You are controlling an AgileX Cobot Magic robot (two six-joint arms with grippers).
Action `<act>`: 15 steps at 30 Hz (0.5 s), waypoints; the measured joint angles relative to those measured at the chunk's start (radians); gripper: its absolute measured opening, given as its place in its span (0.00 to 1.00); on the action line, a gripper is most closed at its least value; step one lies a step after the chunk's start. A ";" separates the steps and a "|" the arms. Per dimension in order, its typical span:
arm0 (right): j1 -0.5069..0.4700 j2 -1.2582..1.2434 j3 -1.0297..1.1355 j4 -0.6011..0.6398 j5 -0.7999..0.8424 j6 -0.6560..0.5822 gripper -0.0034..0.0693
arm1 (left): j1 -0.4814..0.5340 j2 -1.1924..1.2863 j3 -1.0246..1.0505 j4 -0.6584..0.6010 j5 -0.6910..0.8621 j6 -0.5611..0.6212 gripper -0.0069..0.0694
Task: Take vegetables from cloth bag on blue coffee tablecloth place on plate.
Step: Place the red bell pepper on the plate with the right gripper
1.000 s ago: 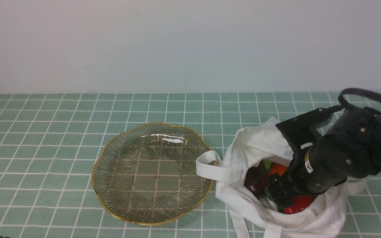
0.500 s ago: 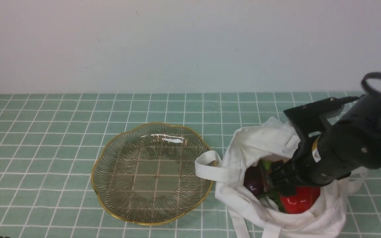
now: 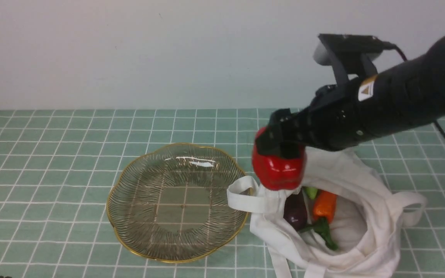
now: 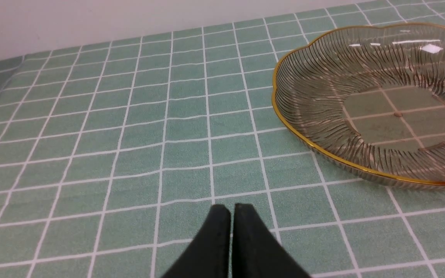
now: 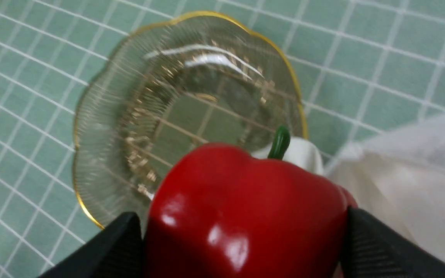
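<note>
My right gripper [image 3: 280, 148] is shut on the large red bell pepper [image 3: 279, 168] and holds it in the air above the bag's left rim, beside the plate [image 3: 129, 227]. In the right wrist view the pepper [image 5: 245, 216] fills the space between both fingers [image 5: 365, 247], with the plate [image 5: 91, 127] below. The white cloth bag [image 3: 365, 181] lies open at the right; inside are the purple eggplant [image 3: 295, 212], the orange pepper [image 3: 325, 205] and a small green piece [image 3: 311, 192]. The plate is empty. My left gripper [image 4: 232, 210] is shut and empty, low over the tablecloth [image 4: 129, 116], left of the plate [image 4: 307, 143].
The bag's white strap handle [image 3: 242, 193] rests against the plate's right rim. A plain white wall [image 3: 168, 50] runs along the back of the table. The checked cloth [image 3: 52, 154] covers the whole surface.
My right gripper has lifted out of the bag with the red bell pepper and moved up and left toward the plate. The bag has sagged open, showing the other vegetables.
</note>
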 joint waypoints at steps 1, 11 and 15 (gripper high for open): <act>0.006 0.033 -0.022 0.033 -0.012 -0.036 0.87 | 0.000 0.000 0.000 0.000 0.000 0.000 0.08; 0.103 0.403 -0.220 0.167 -0.063 -0.136 0.87 | 0.000 0.000 0.000 0.000 0.000 0.000 0.08; 0.117 0.532 -0.317 0.174 -0.027 -0.130 0.87 | 0.000 0.000 0.000 0.000 0.000 0.000 0.08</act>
